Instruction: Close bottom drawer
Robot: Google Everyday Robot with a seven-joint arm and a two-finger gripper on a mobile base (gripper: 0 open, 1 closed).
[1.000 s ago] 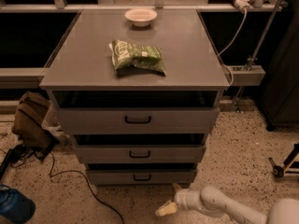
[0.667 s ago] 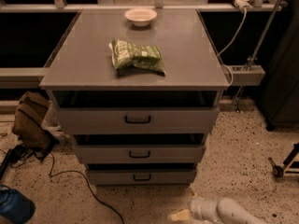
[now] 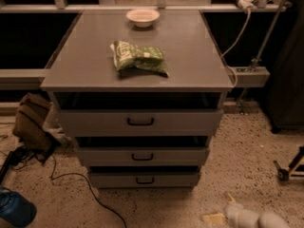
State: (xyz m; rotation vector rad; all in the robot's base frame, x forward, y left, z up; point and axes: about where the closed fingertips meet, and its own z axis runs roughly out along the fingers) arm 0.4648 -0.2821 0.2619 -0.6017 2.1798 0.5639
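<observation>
Grey metal cabinet [image 3: 190, 46] with three drawers, shallow grey bottom drawer [image 3: 145, 179] lowest, dark gap above it, one green snack bag [image 3: 139, 57], one white bowl [image 3: 142, 17], white-armed gripper [image 3: 216, 217] near floor, lower right, open

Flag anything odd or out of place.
All three drawers of the grey metal cabinet, including the shallow grey bottom drawer, show dark gaps above their fronts, looking ajar. A crumpled green snack bag lies on top. The gripper sits low, right of it.
</observation>
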